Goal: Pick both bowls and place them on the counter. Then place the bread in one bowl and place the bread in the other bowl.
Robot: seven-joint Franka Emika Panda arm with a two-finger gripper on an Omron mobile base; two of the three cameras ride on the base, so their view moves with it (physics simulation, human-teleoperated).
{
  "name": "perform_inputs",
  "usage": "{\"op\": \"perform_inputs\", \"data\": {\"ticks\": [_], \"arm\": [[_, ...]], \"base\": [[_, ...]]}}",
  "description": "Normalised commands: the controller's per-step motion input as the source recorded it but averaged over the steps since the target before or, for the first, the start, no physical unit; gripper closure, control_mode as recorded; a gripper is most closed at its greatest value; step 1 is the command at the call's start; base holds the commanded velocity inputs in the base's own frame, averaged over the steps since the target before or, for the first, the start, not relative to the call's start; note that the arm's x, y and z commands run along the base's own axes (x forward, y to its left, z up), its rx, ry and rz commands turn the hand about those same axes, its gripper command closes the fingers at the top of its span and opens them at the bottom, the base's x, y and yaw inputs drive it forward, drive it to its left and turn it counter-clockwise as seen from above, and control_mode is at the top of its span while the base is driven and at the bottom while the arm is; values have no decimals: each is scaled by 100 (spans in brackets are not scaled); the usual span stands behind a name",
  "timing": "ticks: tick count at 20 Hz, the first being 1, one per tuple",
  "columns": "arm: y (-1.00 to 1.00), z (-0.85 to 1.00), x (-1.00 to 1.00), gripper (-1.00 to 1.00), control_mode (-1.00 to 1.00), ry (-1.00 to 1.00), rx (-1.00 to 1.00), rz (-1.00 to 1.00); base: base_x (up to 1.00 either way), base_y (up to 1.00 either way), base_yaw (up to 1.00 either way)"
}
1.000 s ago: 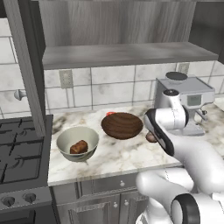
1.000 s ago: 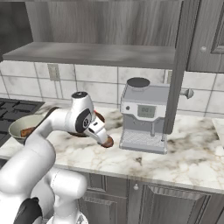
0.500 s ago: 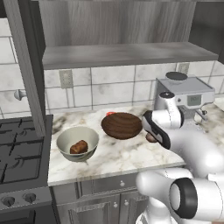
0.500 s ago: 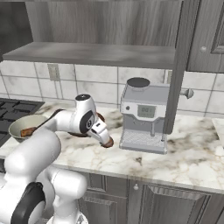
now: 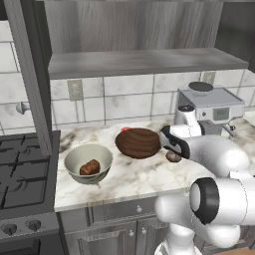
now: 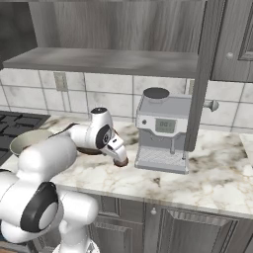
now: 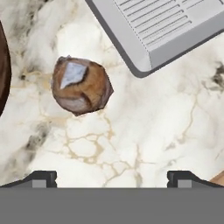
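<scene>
The marble table (image 5: 134, 179) carries both bowls side by side; the cream ceramic bowl (image 5: 88, 163) stands nearest the stove (image 5: 22, 169), and a brown piece of bread (image 5: 90, 167) already lies inside it; the dark wooden bowl (image 5: 138, 143) sits just beyond to the right, with a small red thing (image 5: 125, 129) showing behind its rim, too little of it visible to say what it is. A second piece of bread (image 7: 81, 86), a roundish brown roll with a pale patch on top, lies on the bare table between the wooden bowl and the coffee machine (image 6: 163, 129); in the left base view it shows just beside the wooden bowl's right edge (image 5: 173, 156), apart from it. The hand (image 7: 112, 177) hangs over this roll with its two dark fingers (image 7: 41, 178) spread wide and nothing between them; in the hand view the roll lies above and to the left of the midline between the tips, clear of both; the grey drip tray (image 7: 162, 26) of the machine fills the upper right corner there, and the wooden bowl's dark rim (image 7: 3, 74) cuts the left edge. From the right base view the hand (image 6: 120, 159) points down at the roll, seemingly just above it, though contact cannot be judged from that angle.
</scene>
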Motion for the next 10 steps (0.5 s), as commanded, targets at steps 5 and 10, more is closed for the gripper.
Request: {"op": "perform_inputs", "data": {"ticks": [5, 10], "arm": [[-4, -16, 18, -100, -100, 1, 0, 0], [-1, -17, 13, -100, -100, 0, 0, 0]], "base": [[0, 0, 0], [0, 0, 0]]}}
